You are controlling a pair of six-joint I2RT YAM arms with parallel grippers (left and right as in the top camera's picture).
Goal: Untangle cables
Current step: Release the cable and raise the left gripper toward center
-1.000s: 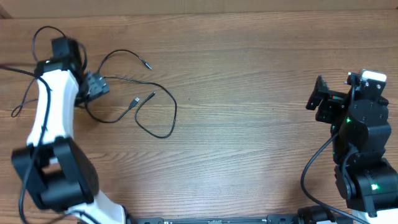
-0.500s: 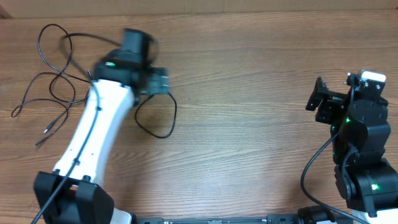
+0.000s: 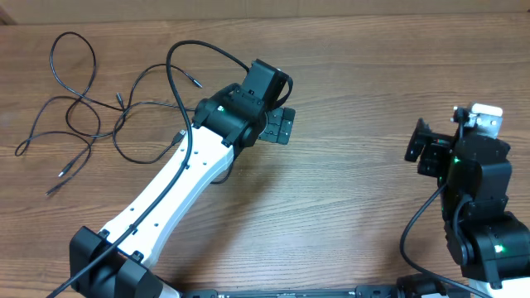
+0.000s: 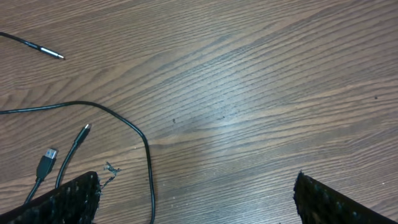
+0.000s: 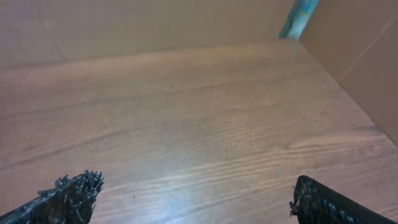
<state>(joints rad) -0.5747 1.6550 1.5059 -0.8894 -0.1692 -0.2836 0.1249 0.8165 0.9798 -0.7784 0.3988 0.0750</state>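
Note:
Several thin black cables [image 3: 79, 108] lie in loose loops on the wooden table's left part, plug ends apart at the far left [image 3: 62, 174]. My left gripper [image 3: 281, 126] hangs open near the table's middle, right of the cables and holding nothing. The left wrist view shows one cable [image 4: 144, 146] curving between my wide-apart fingers [image 4: 65, 199], beside a USB plug [image 4: 46, 163] and a thin jack tip [image 4: 53, 54]. My right gripper [image 3: 419, 149] stands open at the far right, away from the cables. In the right wrist view only bare wood lies between its fingertips [image 5: 68, 196].
The left arm's own thicker black wire [image 3: 199, 50] arcs over the cables. A cardboard wall [image 5: 155, 25] borders the table's far edge, with a teal strip [image 5: 300, 15] at its corner. Bare wood [image 3: 356, 99] lies between the two grippers.
My left arm has swung right, from over the cable bundle at the far left to the table's middle. The cables now lie spread out behind it. The right arm barely shifted.

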